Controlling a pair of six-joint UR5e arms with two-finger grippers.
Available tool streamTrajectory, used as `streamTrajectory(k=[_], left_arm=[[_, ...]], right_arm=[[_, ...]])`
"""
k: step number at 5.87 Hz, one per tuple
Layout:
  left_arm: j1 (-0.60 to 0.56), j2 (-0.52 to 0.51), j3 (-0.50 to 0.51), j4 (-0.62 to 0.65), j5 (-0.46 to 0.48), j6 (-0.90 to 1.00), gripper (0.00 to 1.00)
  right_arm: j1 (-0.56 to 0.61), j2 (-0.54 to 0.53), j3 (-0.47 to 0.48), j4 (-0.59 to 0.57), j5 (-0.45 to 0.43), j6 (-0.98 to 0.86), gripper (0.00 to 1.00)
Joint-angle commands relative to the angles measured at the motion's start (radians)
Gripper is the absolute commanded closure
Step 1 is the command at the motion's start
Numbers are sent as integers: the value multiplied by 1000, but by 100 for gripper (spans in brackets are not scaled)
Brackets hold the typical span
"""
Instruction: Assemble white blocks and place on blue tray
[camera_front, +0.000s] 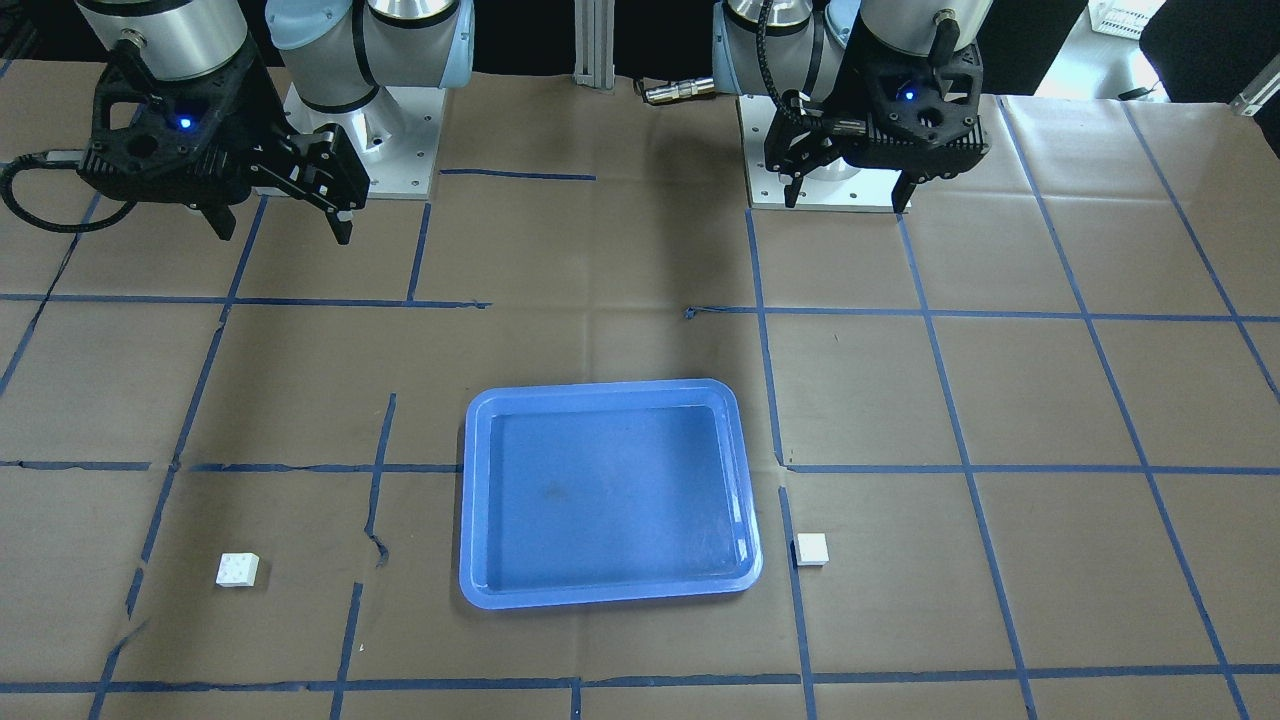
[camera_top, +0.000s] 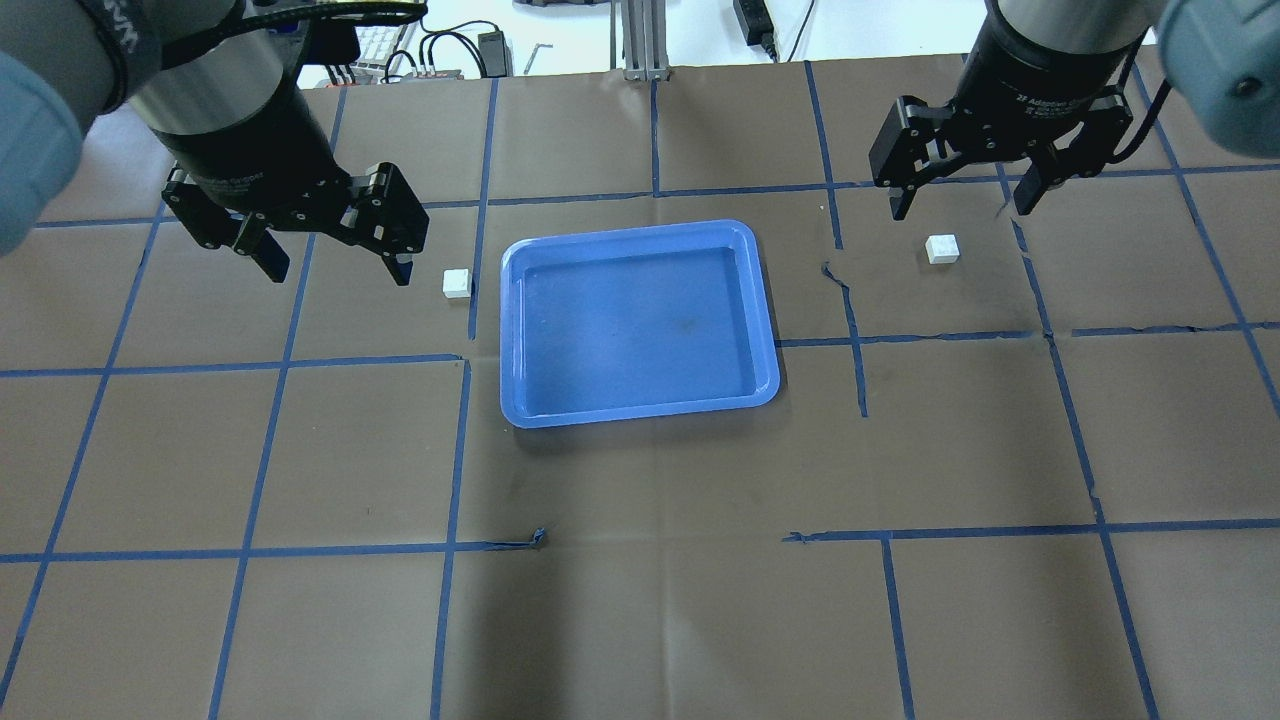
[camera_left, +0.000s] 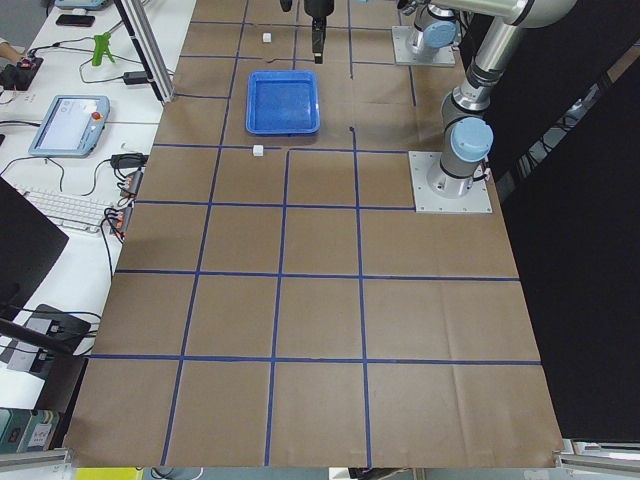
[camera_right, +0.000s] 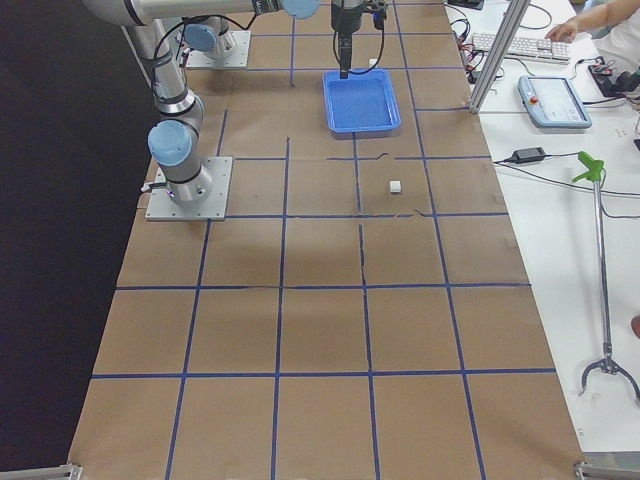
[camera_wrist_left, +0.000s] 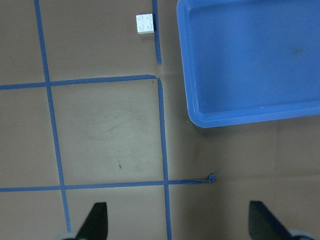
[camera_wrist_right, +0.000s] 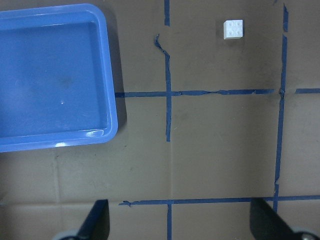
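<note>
Left end effector (camera_top: 335, 268): mine; fingers spread wide, gripping nothing, raised above the surface (camera_top: 640, 600).
Right end effector (camera_top: 960, 208): mine; also spread wide and gripping nothing, raised.
Blue tray (camera_top: 640, 320): flat on the surface, between my two arms.
First white block (camera_top: 456, 283): studs up, on my left, just beside the tray's short edge, not touching it.
Second white block (camera_top: 942, 249): studs up, on my right, well apart from the tray.
Assembly: blocks lie separate, not yet joined.
</note>
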Motion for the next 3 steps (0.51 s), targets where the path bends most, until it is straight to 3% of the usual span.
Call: streamTrajectory(k=[1,3], left_arm=[[-1,9,-6,-3,2,0,0],[-1,16,-19,-6,6,0,0]], right_arm=[[2,0,2,-1,1,2,0],[3,-5,5,3,1,2,0]])
